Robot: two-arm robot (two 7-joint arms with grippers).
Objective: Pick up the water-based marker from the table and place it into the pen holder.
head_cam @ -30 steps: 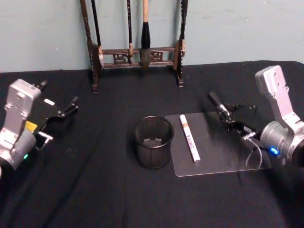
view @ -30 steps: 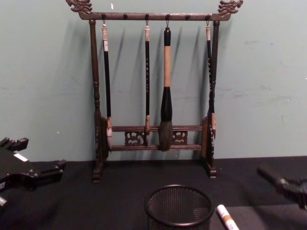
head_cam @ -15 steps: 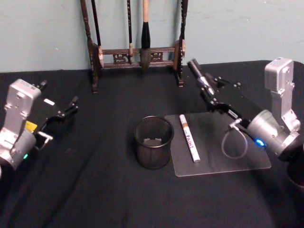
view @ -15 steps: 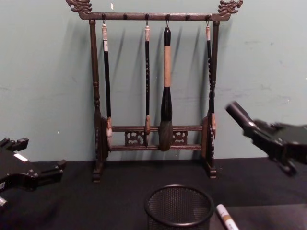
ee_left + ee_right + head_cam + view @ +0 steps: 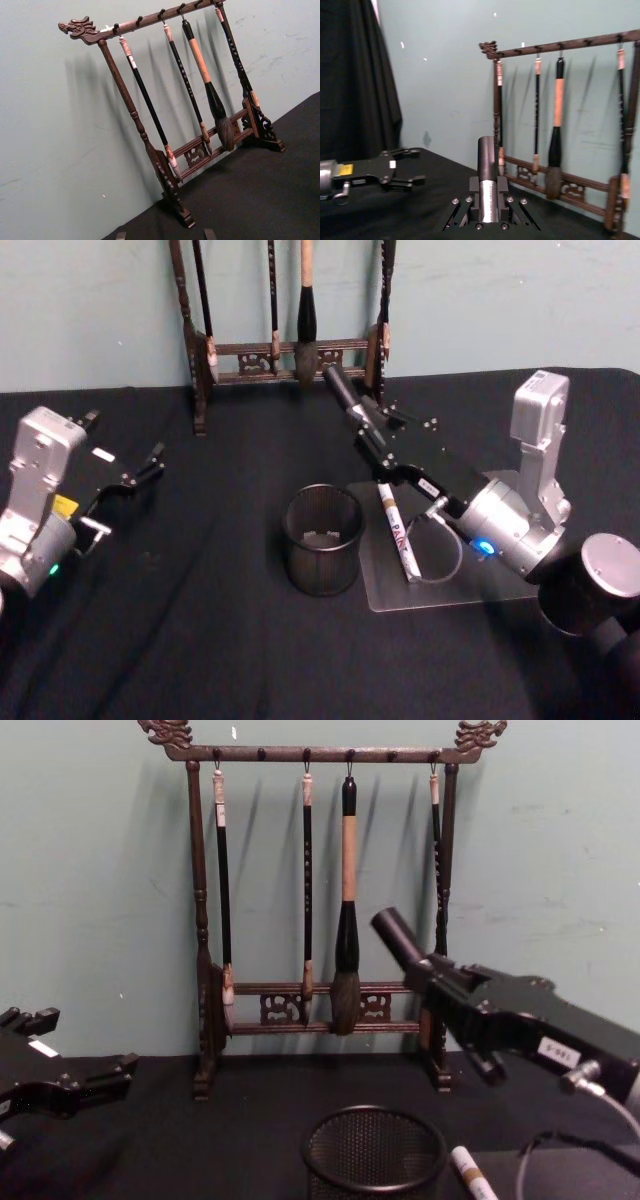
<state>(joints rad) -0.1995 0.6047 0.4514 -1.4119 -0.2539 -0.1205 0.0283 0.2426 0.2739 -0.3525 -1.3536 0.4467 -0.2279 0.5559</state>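
Note:
The paint marker (image 5: 398,530) is white with an orange band and lies on a clear mat, just right of the pen holder (image 5: 322,540), a round black mesh cup that stands upright. In the chest view the paint marker's (image 5: 470,1172) tip shows beside the pen holder (image 5: 373,1152). My right gripper (image 5: 338,380) is shut on the black and silver water-based marker and reaches over the paint marker, raised and pointing toward the brush rack, well above the table (image 5: 392,928). Far to the left my left gripper (image 5: 122,437) stays open and idle.
A tall dark wooden brush rack (image 5: 285,350) with several hanging brushes stands at the table's back, close behind my right gripper's tip. The clear mat (image 5: 400,595) lies under the paint marker. Black cloth (image 5: 200,640) covers the table.
My right arm has swung left and risen, from beside the mat's right edge to over the paint marker and toward the rack. The left arm, paint marker and pen holder have not moved.

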